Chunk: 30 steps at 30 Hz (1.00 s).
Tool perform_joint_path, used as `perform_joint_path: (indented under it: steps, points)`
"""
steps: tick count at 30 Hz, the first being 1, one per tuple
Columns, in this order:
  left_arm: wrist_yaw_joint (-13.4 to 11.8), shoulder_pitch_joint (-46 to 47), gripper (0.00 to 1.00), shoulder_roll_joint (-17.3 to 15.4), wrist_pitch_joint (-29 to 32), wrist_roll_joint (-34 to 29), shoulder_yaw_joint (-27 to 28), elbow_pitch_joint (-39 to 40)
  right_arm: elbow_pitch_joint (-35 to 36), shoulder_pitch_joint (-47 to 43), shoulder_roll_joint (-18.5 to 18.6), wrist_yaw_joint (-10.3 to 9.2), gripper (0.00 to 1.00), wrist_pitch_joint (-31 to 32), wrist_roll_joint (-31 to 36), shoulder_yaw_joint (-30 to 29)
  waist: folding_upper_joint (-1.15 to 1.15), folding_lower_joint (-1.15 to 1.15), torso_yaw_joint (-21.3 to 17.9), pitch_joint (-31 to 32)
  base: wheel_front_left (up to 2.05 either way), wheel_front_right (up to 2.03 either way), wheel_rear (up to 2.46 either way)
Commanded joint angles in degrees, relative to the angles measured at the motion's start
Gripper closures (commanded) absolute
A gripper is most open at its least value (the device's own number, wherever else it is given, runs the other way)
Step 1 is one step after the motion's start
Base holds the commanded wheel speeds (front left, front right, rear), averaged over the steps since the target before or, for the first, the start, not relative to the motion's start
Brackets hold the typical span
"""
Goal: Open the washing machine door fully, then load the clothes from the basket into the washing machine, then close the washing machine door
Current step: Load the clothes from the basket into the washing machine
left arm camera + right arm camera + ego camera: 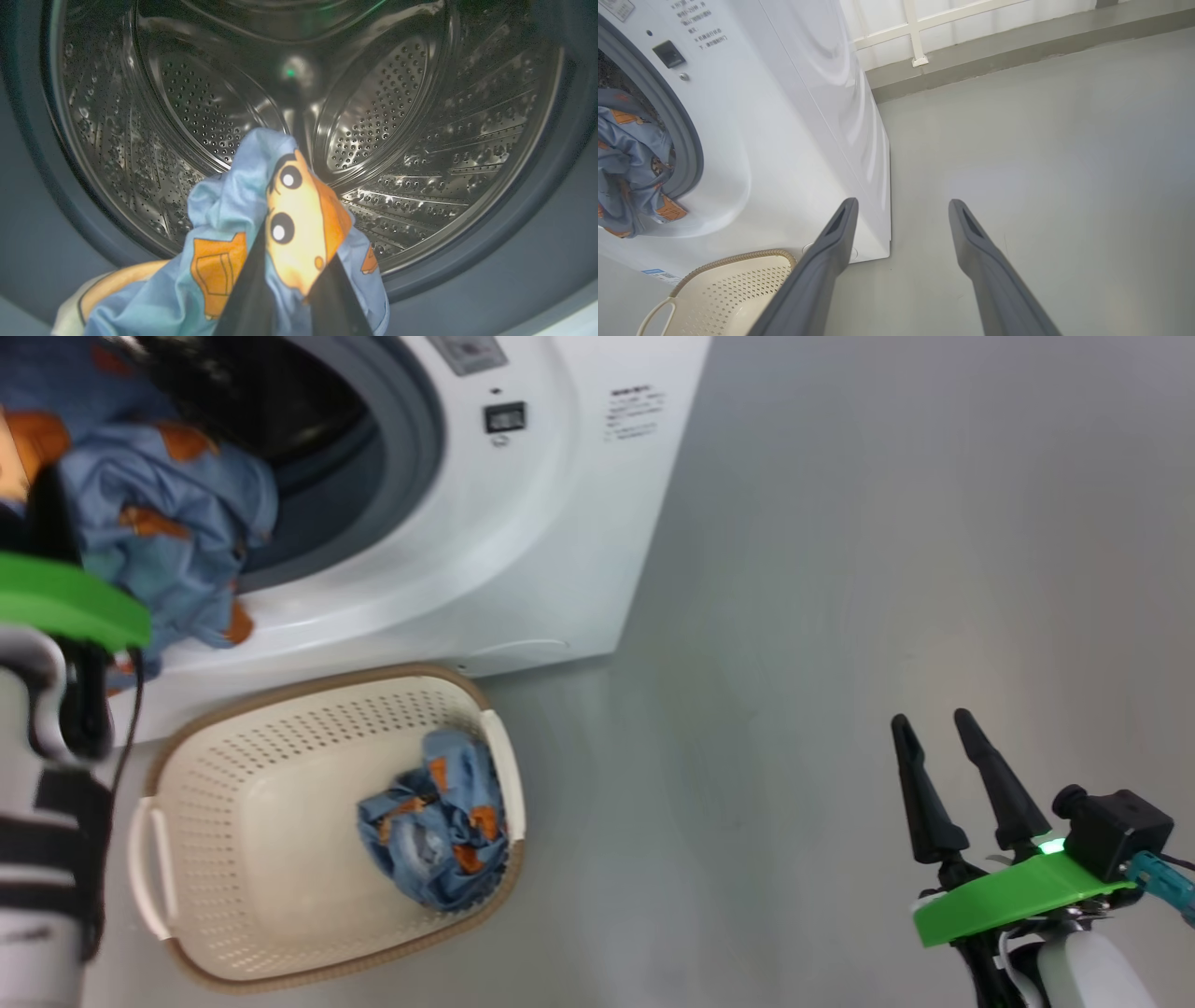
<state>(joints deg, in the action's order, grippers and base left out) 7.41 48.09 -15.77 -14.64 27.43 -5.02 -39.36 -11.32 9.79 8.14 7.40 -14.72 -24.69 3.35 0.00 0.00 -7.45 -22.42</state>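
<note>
Washing machine [560, 523]: white box, round mouth open to the robot, grey rubber ring [411, 439] around it, perforated steel drum [373, 116] behind. Left hand [294, 247] points straight into the drum along its axis, its fingers clamped together on the first garment [224, 219]. This blue cloth with orange cartoon print is bunched at the mouth, and its loose end hangs down across the lower ring and the white front. Basket [261, 821]: cream, perforated, brown rim, upright on the floor just in front of the machine. Its long axis runs left to right in the head view, slightly tilted, with a handle at each end. Second garment [439, 831] lies crumpled inside against the right end. Right hand [932, 719]: fingers apart, nothing between them, well to the right over bare floor, pointing forward past the machine's front corner. Floor [840, 569]: smooth grey, matte sheen. White railing [915, 28] above a grey kerb at the far wall. Count: one machine, one basket, two garments, two hands.
</note>
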Motion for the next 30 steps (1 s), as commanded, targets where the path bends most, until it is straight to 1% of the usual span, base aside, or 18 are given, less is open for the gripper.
perform_joint_path:
  steps: [1, 7, 10, 12, 15, 18, 21, 22, 25, 28, 29, 30]
  points:
    - [0.1, 2.7, 1.00, -3.2, -0.4, 0.9, 0.8, -0.2, 1.4, 0.8, -0.1, 0.09, 0.00, -0.3, 0.5, 1.7, 0.00, 0.00, -2.3, -2.3, 0.00, 0.00, 0.00]
    - [0.1, 10.7, 1.00, -5.7, -0.4, 3.0, -4.1, -9.4, 1.4, 1.7, -1.1, 0.09, 0.00, -0.3, 0.7, 3.0, 0.00, 0.00, -4.5, -4.0, 0.00, 0.00, 0.00]
    - [0.1, 13.9, 1.00, -6.7, -0.4, 4.0, -5.8, -12.0, 1.5, 2.1, -1.4, 0.09, 0.00, -0.3, 0.7, 3.7, 0.00, 0.00, -5.5, -4.8, 0.00, 0.00, 0.00]
    - [0.1, 16.0, 1.00, -7.6, -0.4, 4.5, -5.9, -12.2, 1.6, 2.5, -1.7, 0.09, 0.00, -0.3, 0.7, 4.1, 0.00, 0.00, -6.0, -5.4, 0.00, 0.00, 0.00]
    - [0.1, 18.6, 1.00, -9.1, -0.4, 3.7, -5.0, -9.1, 1.8, 3.0, -2.0, 0.09, 0.00, -0.3, 0.8, 4.4, 0.00, 0.00, -6.6, -6.3, 0.00, 0.00, 0.00]
    - [0.1, 20.0, 1.00, -9.8, -0.4, 1.9, -2.2, -3.9, 2.0, 3.4, -2.3, 0.09, 0.00, -0.3, 0.9, 4.5, 0.00, 0.00, -6.9, -7.2, 0.00, 0.00, 0.00]
    - [0.1, 19.6, 1.00, -9.6, -0.4, -0.4, 1.7, 1.6, 2.2, 3.7, -2.5, 0.09, 0.00, -0.3, 0.9, 4.4, 0.00, 0.00, -7.0, -7.9, 0.00, 0.00, 0.00]
    - [0.1, 19.6, 1.00, -9.6, -0.4, -0.4, 1.7, 1.6, 2.2, 3.7, -2.5, 0.09, 0.00, -0.3, 0.9, 4.4, 0.00, 0.00, -7.0, -7.9, 0.00, 0.00, 0.00]
    - [0.1, 18.2, 1.00, -8.9, -0.4, -2.0, 4.9, 5.9, 2.2, 4.0, -2.8, 0.09, 0.00, -0.3, 1.0, 4.5, 0.00, 0.00, -7.1, -8.3, 0.00, 0.00, 0.00]
    - [0.1, 17.1, 1.00, -8.2, -0.4, -3.1, 6.0, 8.3, 2.1, 4.3, -3.0, 0.09, 0.00, -0.3, 1.0, 4.6, 0.00, 0.00, -7.0, -8.7, 0.00, 0.00, 0.00]
    - [0.1, 16.2, 1.00, -7.7, -0.4, -2.9, 5.7, 7.8, 2.1, 4.5, -3.1, 0.09, 0.00, -0.3, 1.0, 4.7, 0.00, 0.00, -6.8, -8.9, 0.00, 0.00, 0.00]
    - [0.1, 15.7, 0.88, -7.5, -0.4, -2.6, 5.3, 5.9, 2.0, 4.6, -3.2, 0.09, 0.00, -0.3, 1.1, 4.8, 0.00, 0.00, -6.7, -8.9, 0.00, 0.00, 0.00]
